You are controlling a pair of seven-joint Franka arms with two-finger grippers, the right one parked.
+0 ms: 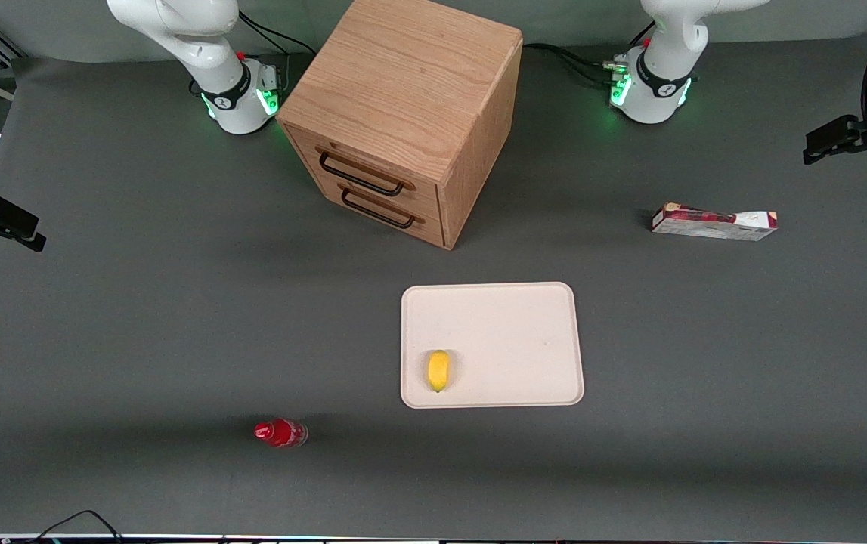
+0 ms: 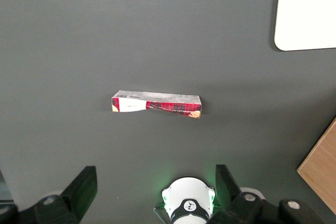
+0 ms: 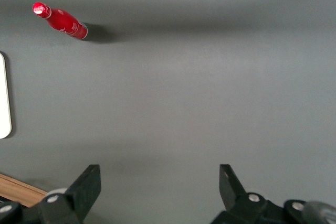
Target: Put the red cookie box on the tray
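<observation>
The red cookie box [image 1: 713, 221] lies flat on the grey table toward the working arm's end, farther from the front camera than the tray [image 1: 524, 325]. The box has dark red print and one white end. The cream-white tray holds a small yellow fruit [image 1: 438, 370]. My left gripper [image 2: 155, 190] shows at the right edge of the front view. In the left wrist view it hangs high above the table, open wide and empty, with the box [image 2: 156, 105] below it and apart from its fingers [image 2: 84, 187]. A corner of the tray [image 2: 307, 9] also shows there.
A wooden drawer cabinet [image 1: 403, 113] with two dark handles stands at the back middle; its edge shows in the left wrist view [image 2: 320, 166]. A small red bottle [image 1: 280, 433] lies nearer the front camera, toward the parked arm's end. The working arm's base [image 2: 188, 203] glows green.
</observation>
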